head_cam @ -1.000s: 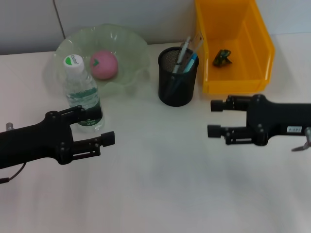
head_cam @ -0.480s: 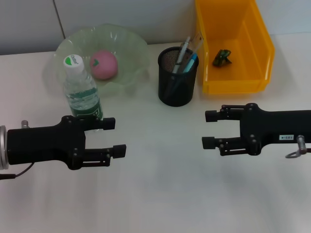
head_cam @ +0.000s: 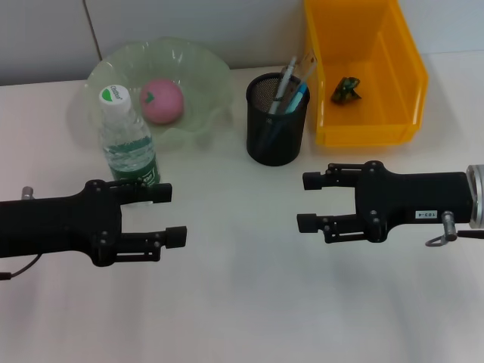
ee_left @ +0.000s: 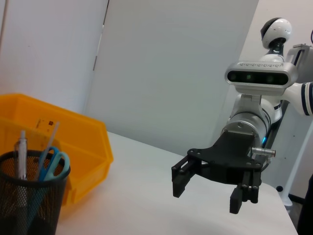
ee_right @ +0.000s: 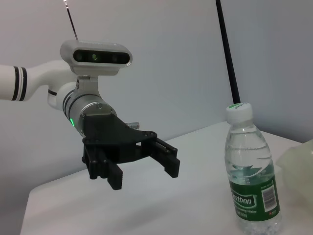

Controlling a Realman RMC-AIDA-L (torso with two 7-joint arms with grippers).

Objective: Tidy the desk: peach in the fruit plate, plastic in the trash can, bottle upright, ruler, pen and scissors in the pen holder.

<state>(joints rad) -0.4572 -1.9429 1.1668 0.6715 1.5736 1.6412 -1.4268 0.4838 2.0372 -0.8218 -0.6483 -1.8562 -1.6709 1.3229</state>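
Upright bottle [head_cam: 128,144] just behind left end effector [head_cam: 170,215] – both end effectors wide, right [head_cam: 307,202] apparently empty

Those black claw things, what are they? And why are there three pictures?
They are a robot's two hands, called grippers. The big picture looks down from a camera on the robot's head: the left gripper and the right gripper hover over a white table, both open and holding nothing. The other two pictures come from small cameras on the robot's wrists, so each one shows the opposite gripper across the table. On the table you can see a water bottle standing up, a pink peach in a green plate, a black pen holder with a pen and scissors inside, and a yellow bin with a small scrap in it.
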